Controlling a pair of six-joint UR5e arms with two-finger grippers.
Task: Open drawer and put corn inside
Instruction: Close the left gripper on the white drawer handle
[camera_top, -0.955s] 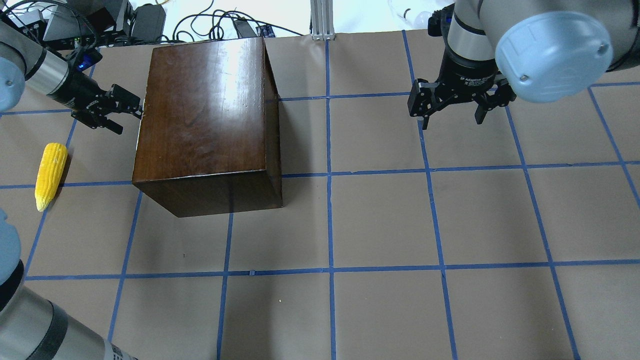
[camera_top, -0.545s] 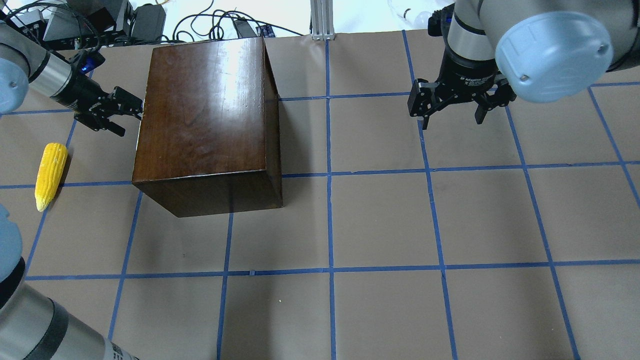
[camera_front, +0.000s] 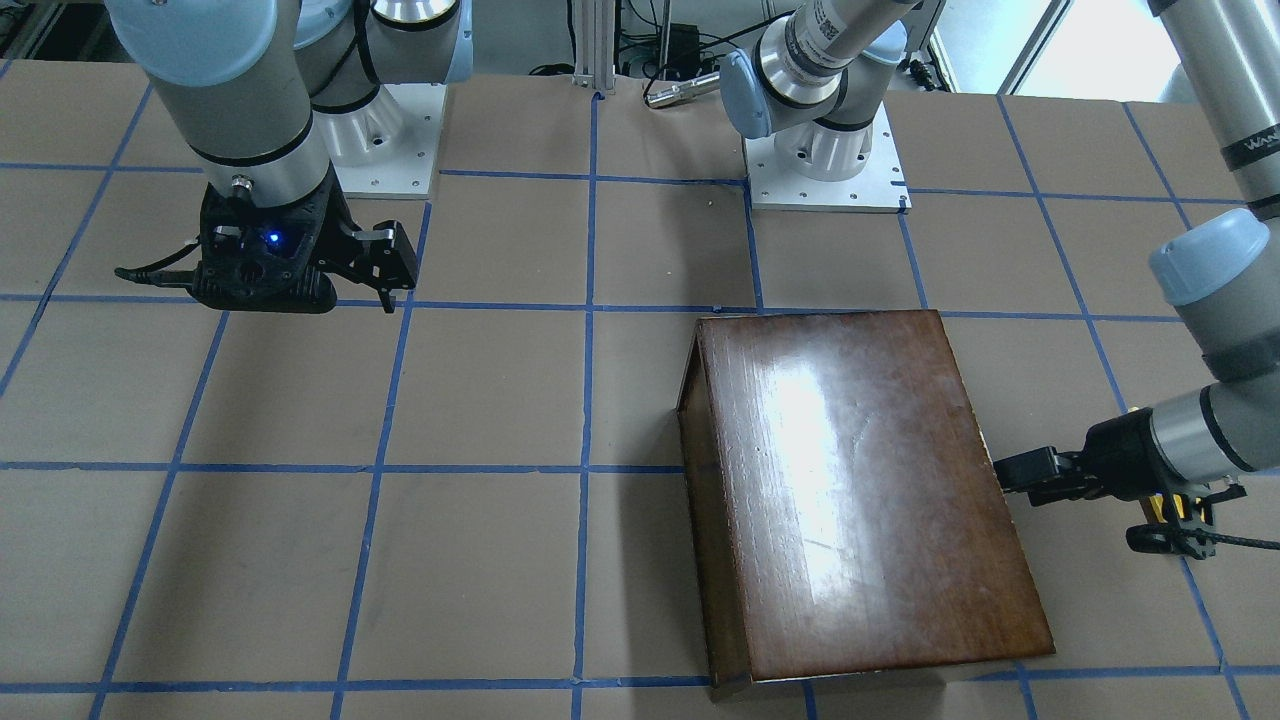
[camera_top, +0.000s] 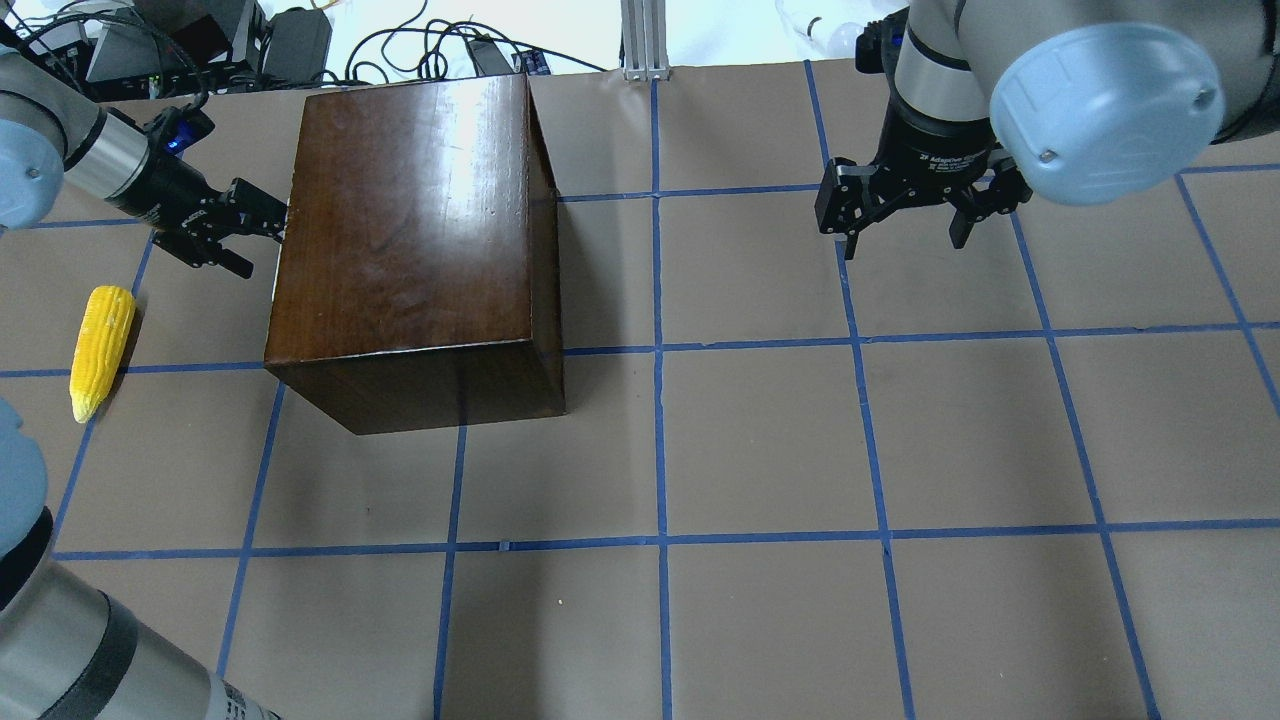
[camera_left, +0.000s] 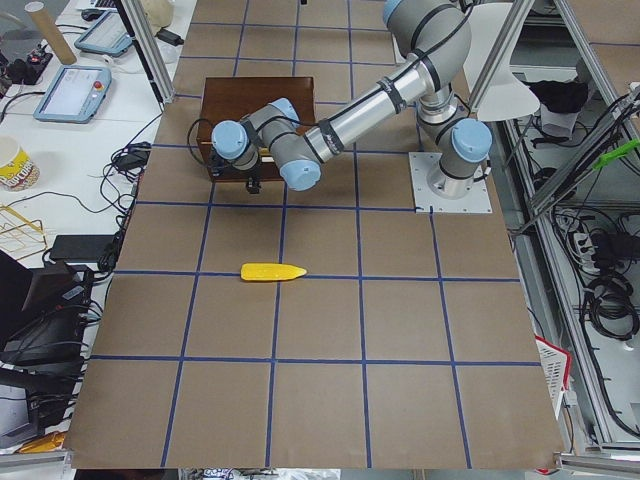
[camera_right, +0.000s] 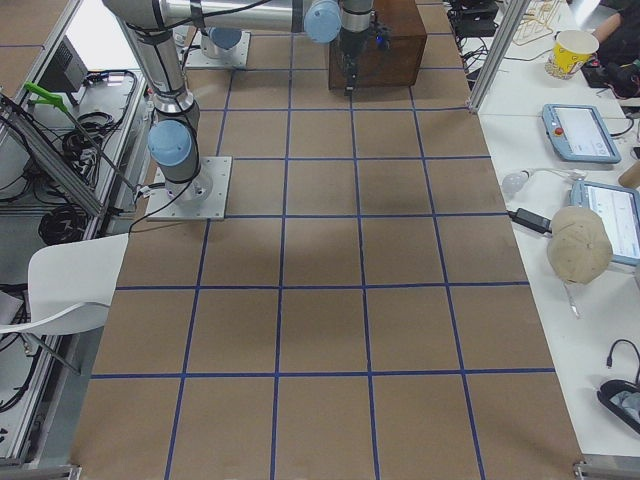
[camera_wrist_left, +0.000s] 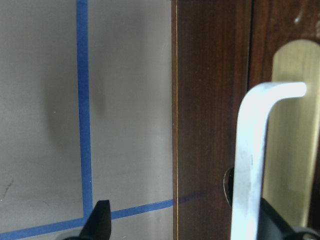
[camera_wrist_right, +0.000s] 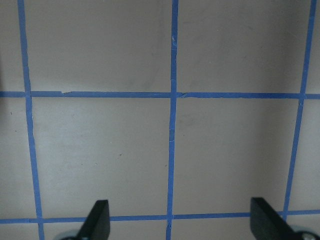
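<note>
Corn (camera_top: 100, 348) lies flat on the tabletop (camera_top: 760, 440), its pointed end toward the robot, on the same side of the cabinet (camera_top: 410, 230) as the drawer face and apart from it. The drawer (camera_wrist_left: 270, 25) is shut, its dark front panel flush in the cabinet, so the inside is closed off.

The left tool (camera_top: 262, 248) is level with that front, its jaws spread, and the upper finger reaches the cabinet's edge in the overhead view. In the left wrist view the bent silver handle (camera_wrist_left: 247, 165) stands out from a brass plate (camera_wrist_left: 295, 150) on the panel. It sits between the two black fingertips, just inside the one on that view's right; I cannot tell whether that fingertip touches it. The left arm's wrist and forearm stretch over the tabletop just beyond the corn without touching it.

The right tool (camera_top: 905, 235) hangs over bare tabletop, well apart from the cabinet, with its jaws spread and nothing between them. Blue tape lines (camera_top: 660, 440) divide the brown tabletop into squares. Past its far edge are cables and black electronics (camera_top: 200, 40) and an aluminium post (camera_top: 640, 40).
</note>
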